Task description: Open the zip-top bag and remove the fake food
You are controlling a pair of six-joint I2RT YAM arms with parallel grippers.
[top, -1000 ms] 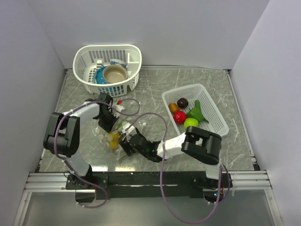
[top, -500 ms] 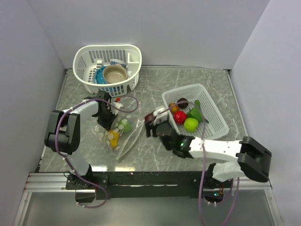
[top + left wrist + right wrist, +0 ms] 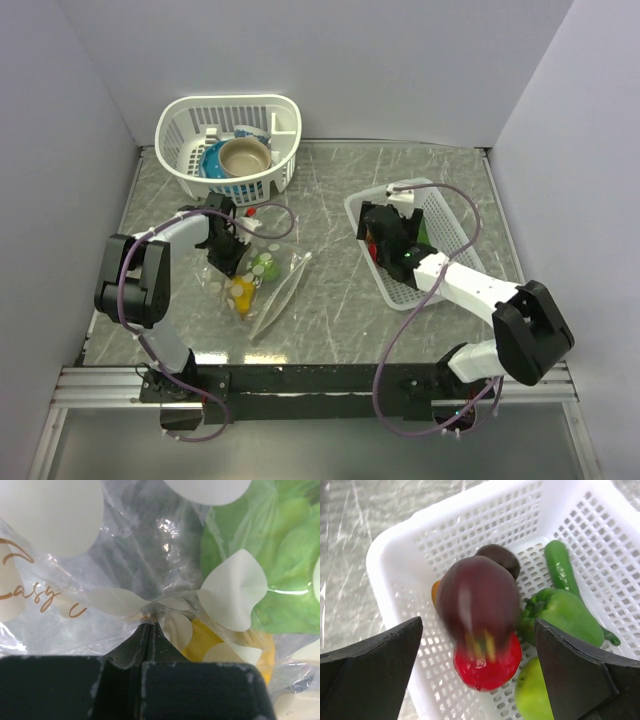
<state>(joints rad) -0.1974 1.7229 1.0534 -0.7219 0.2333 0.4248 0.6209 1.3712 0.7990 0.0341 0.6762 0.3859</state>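
The zip-top bag (image 3: 262,283) lies on the table at centre left, clear with white dots. My left gripper (image 3: 228,250) is shut on a pinch of its plastic (image 3: 150,555); green (image 3: 280,555) and yellow (image 3: 210,640) fake food pieces show inside. My right gripper (image 3: 385,238) hangs open over the white mesh tray (image 3: 455,255). A blurred dark maroon piece (image 3: 477,600) is loose between its wide jaws, touching neither finger. Below it in the tray lie a red piece (image 3: 487,667), a green pepper (image 3: 565,615), a lime-green piece (image 3: 535,695), another dark piece (image 3: 500,557) and an orange one (image 3: 436,590).
An oblong white basket (image 3: 228,140) holding bowls stands at the back left, close behind my left arm. Grey walls close in the table on three sides. The tray sits just under my right gripper.
My right arm swung from the bag across to over the mesh tray and its jaws opened wide; the maroon piece now falls free. My left gripper kept its hold on the bag.
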